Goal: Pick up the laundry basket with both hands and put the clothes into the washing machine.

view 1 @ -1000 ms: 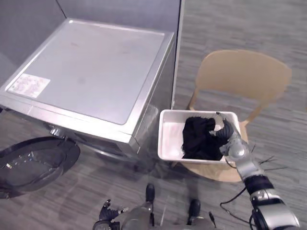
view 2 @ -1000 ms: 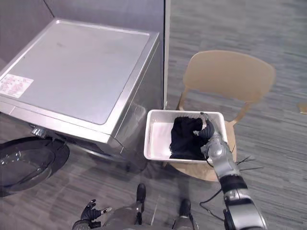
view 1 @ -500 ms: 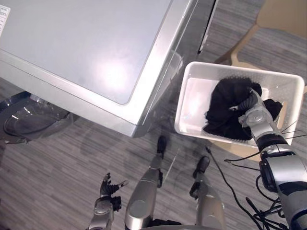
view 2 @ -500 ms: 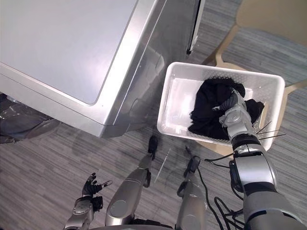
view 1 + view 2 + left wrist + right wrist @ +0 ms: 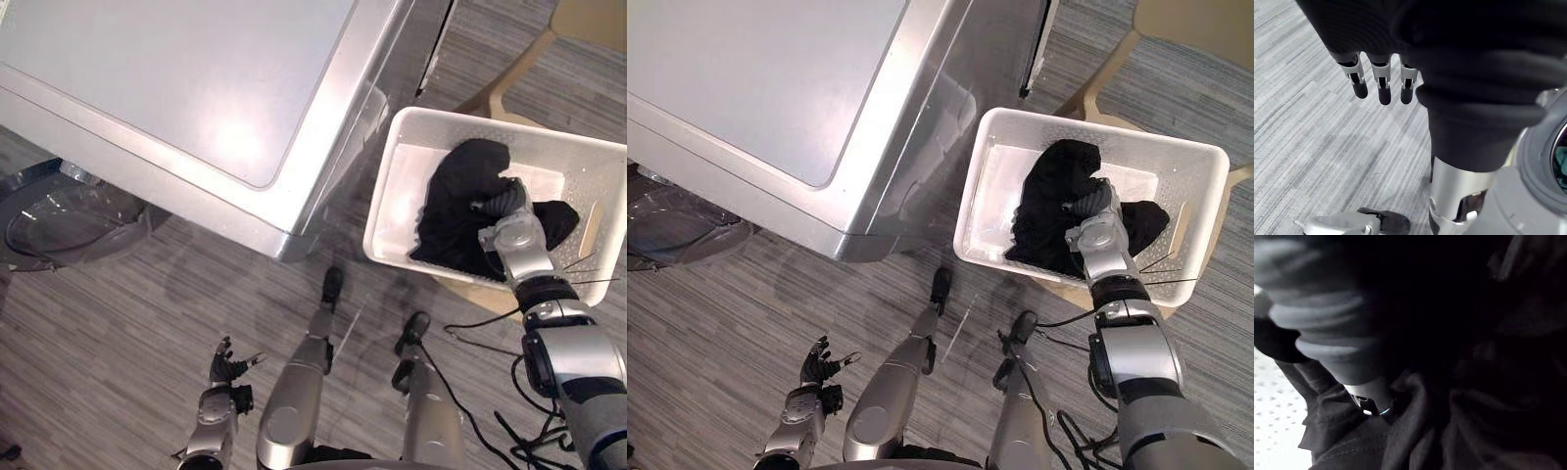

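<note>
Meanwhile, right hand [image 5: 511, 238] buried in black clothes [image 5: 460, 196] heaped inside white laundry basket [image 5: 385, 191] on wooden chair [image 5: 588, 20]; whether it grips cloth cannot be told. Left hand [image 5: 227, 372] hangs low over floor, fingers straight and loose, holding nothing, well apart from basket. Washing machine [image 5: 196, 88] just beside basket, open door [image 5: 69, 220] far on robot's left.

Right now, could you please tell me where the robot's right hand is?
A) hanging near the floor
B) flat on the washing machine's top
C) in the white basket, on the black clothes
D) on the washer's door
C: the right hand rests on the black clothes inside the white basket.
</note>
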